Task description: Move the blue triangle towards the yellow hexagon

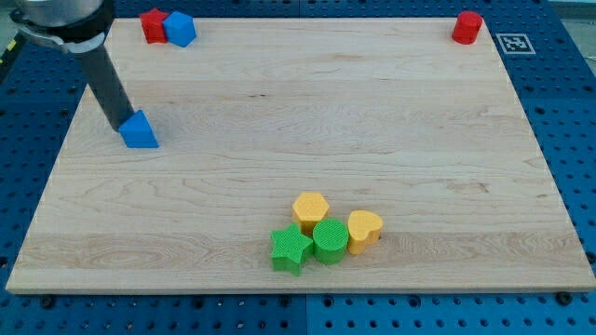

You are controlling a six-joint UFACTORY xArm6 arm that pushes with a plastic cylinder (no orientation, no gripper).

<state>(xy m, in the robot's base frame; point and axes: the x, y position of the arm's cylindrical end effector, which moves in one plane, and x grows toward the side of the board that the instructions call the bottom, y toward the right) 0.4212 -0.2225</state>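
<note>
The blue triangle (140,130) lies near the board's left edge, in the upper half of the view. My tip (121,127) stands right against the triangle's left side. The rod slants up from there to the view's top left. The yellow hexagon (310,207) lies low in the middle of the board, far to the lower right of the triangle.
A green star (291,248), a green cylinder (330,240) and a yellow heart (364,230) crowd just below and right of the hexagon. A red block (153,25) and a blue block (180,28) touch at the top left. A red block (467,27) sits at the top right.
</note>
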